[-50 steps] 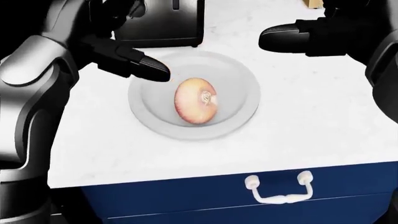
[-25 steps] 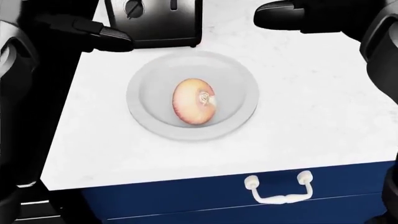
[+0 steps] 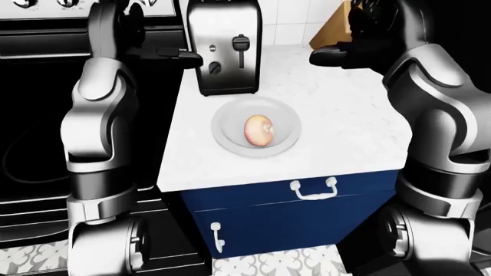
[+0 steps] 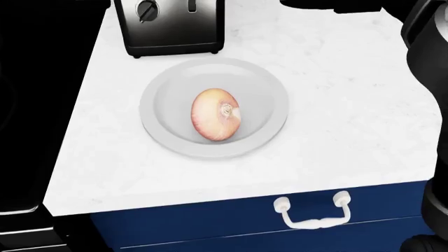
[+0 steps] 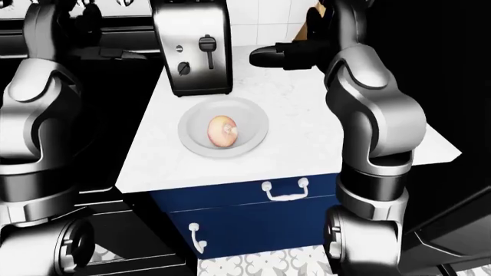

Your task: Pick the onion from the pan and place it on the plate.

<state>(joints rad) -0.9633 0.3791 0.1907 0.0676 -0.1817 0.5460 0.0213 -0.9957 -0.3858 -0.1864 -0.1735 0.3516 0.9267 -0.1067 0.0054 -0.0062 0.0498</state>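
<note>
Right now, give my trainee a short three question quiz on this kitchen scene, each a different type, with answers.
1. True or false: the onion lies on the plate.
2. In the left-eye view, what stands just above the plate? A) toaster B) kettle C) pan
3. Fill in: the left robot hand holds ____.

Key: 1 true. 2 A, the toaster. 3 nothing; its fingers are open, up beside the toaster.

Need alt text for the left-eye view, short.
An onion lies on a white plate on a marble counter, below a toaster. The robot's left hand and right hand are raised either side of the toaster, holding nothing.
</note>
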